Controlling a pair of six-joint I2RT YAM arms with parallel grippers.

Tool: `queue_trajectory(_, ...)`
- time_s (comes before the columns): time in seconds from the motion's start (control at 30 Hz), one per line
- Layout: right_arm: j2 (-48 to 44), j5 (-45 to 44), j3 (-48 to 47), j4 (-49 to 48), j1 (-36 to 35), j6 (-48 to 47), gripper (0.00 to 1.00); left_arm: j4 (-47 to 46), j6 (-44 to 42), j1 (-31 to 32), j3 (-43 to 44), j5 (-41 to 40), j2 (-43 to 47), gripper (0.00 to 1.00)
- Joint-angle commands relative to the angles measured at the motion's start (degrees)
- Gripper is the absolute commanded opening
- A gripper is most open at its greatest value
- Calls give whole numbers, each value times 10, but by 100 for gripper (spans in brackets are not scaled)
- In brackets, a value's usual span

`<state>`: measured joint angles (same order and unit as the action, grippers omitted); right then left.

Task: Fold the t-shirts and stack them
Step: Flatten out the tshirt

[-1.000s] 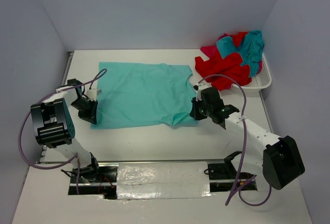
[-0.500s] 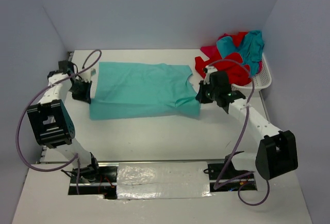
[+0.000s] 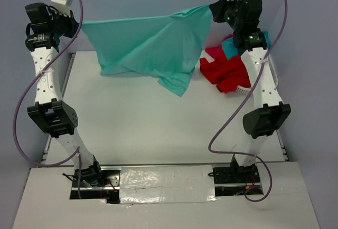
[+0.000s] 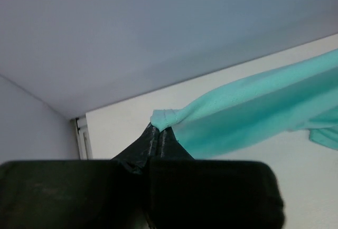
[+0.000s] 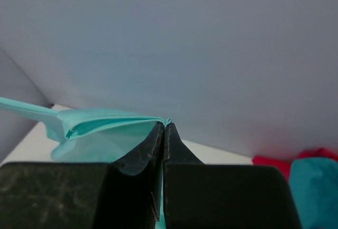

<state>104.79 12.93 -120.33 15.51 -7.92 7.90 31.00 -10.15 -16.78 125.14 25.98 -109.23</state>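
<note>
Lifted off the desk (image 3: 158, 126), the teal t-shirt (image 3: 148, 44) now hangs between my upstretched arms (image 3: 43, 78) (image 3: 262, 76). Left fingers (image 4: 157, 137) and right fingers (image 5: 165, 134) clench its corners.

No writing, label, brand mark, number or sign can be read: the teal t-shirt (image 3: 148, 44), the heaped t-shirts (image 3: 227, 73) and the table (image 3: 158, 129) show none.
</note>
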Motion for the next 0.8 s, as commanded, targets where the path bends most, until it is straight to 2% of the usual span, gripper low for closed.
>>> queue_trajectory(0.0,-56,-8,-28,-34,7,-19,0,-61,41,-6,17,43,32,0)
queue_trajectory(0.1,-119,-5,88,-57,6,-35,0,-40,6,-5,-33,56,66,0)
queue_trajectory(0.13,-141,1,125,-77,5,-38,0,-36,-6,-5,-82,55,78,0)
queue_trajectory(0.17,-184,3,209,-85,3,-40,0,-30,-18,-5,-106,51,91,0)
queue_trajectory(0.23,-252,0,291,-100,-4,-58,0,6,-64,-7,-166,34,125,0)
queue_trajectory(0.3,-304,-25,410,-101,-22,-64,0,30,-95,-15,-204,31,167,0)
queue_trajectory(0.33,-357,-29,448,-106,-24,-60,0,47,-101,-25,-239,21,178,0)
queue_trajectory(0.37,-383,-32,521,-105,-34,-55,0,62,-104,-27,-249,12,188,0)
queue_trajectory(0.43,-434,-39,583,-81,-43,-44,0,117,-126,-32,-256,-11,198,0)
queue_trajectory(0.53,-460,-35,583,-16,-47,-27,0,160,-129,-35,-213,-13,198,0)
queue_trajectory(0.63,-470,-23,540,41,-46,-24,0,202,-113,-36,-144,-6,185,0)
queue_trajectory(0.77,-461,-6,427,111,-47,-40,0,253,-95,-35,-47,-1,159,0)
